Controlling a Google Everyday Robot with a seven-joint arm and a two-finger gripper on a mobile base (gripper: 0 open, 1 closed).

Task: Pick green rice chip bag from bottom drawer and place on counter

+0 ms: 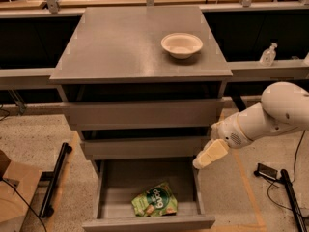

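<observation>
The green rice chip bag (pixel 155 200) lies flat on the floor of the open bottom drawer (pixel 116 185), near its front panel and right of centre. The counter (pixel 120 45) is the grey metal top of the cabinet, with a white bowl (pixel 181 44) on its right side. My gripper (pixel 202 161) hangs at the end of the white arm (pixel 270 117), just right of the cabinet, at the drawer's right wall and above it. It is up and to the right of the bag and apart from it. It holds nothing.
Two taller grey drawer fronts (pixel 145 114) stand shut above the open drawer. A black bar (pixel 54 180) lies on the floor at the left, a cardboard piece (pixel 12 190) at far left. Cables and a black tool (pixel 277 178) lie at the right. A clear bottle (pixel 268 54) stands on the right ledge.
</observation>
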